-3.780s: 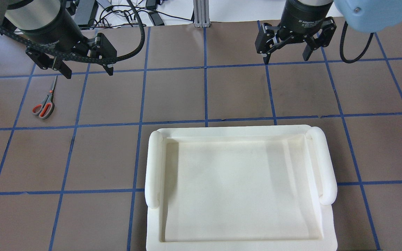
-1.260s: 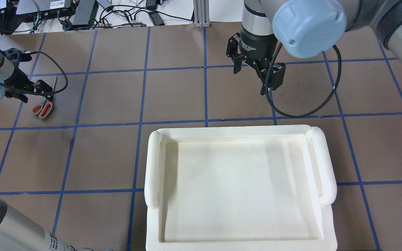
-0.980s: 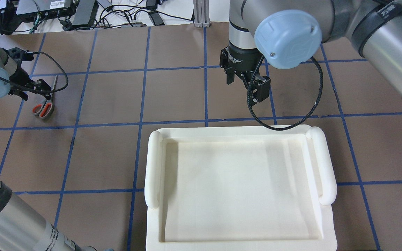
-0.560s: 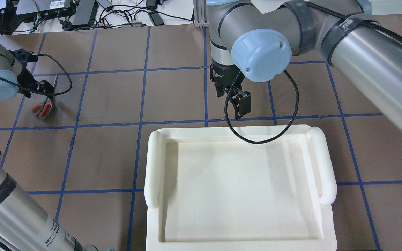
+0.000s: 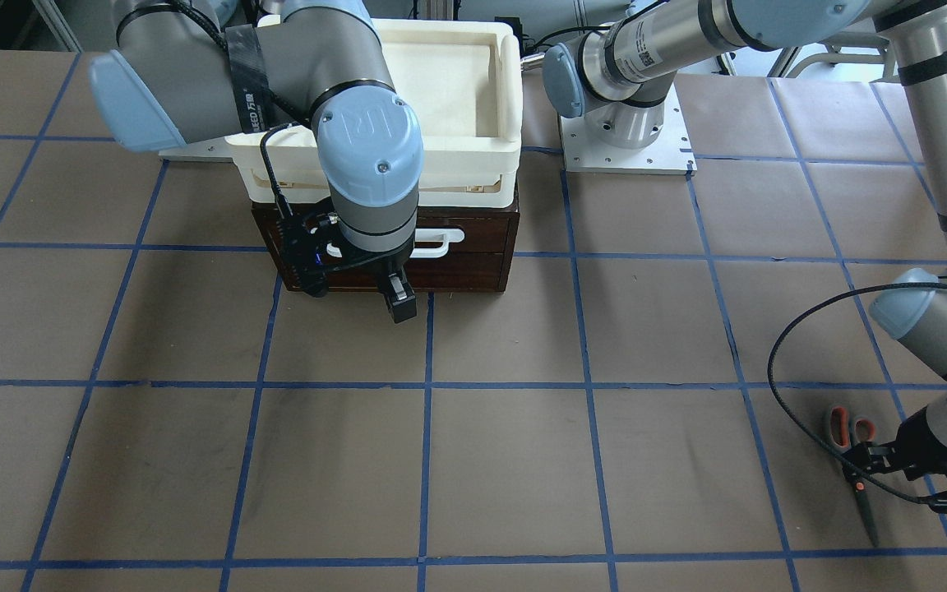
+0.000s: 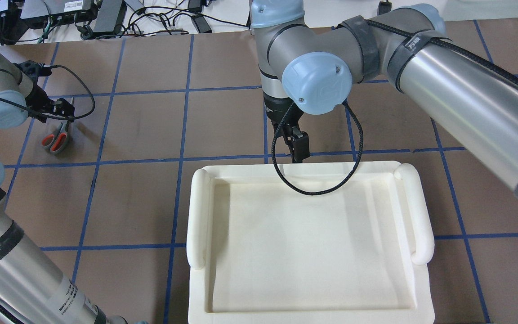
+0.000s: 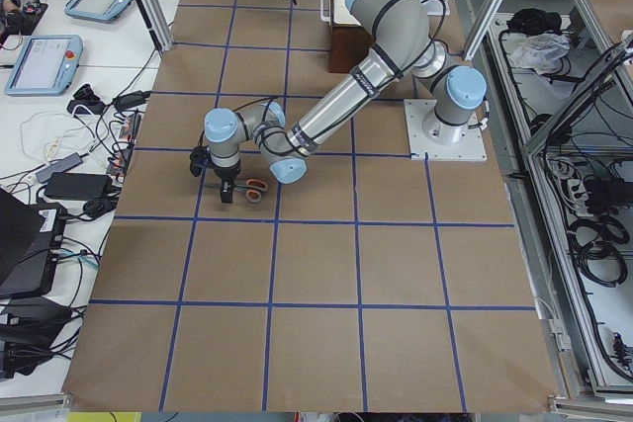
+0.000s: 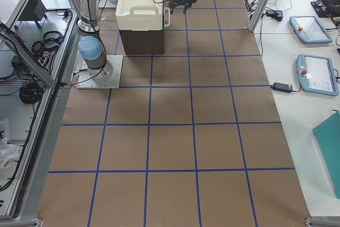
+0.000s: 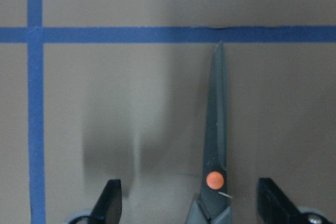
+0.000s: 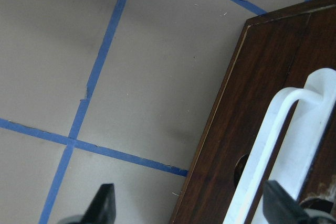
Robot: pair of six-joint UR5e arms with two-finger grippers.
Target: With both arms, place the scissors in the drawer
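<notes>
The scissors (image 5: pixel 851 430) lie flat on the brown table, far to my left; they also show in the overhead view (image 6: pixel 55 138). My left gripper (image 5: pixel 909 481) hangs open just above them. In the left wrist view the orange pivot and dark blades (image 9: pixel 216 129) lie between the two fingertips (image 9: pixel 110 200), nearer the right one. The dark-brown drawer (image 5: pixel 473 259) is shut, under the white foam tray. My right gripper (image 5: pixel 356 296) is open and empty in front of its white bar handle (image 10: pixel 294 145).
The white foam tray (image 6: pixel 198 211) sits on top of the drawer box and hides it from overhead. Cables and power bricks (image 6: pixel 151 13) lie beyond the table's far edge. Blue tape lines grid the table top.
My right arm has swung in from the far right toward the drawer front and lowered. My left gripper has come down over the scissors. The scissors have not moved.
</notes>
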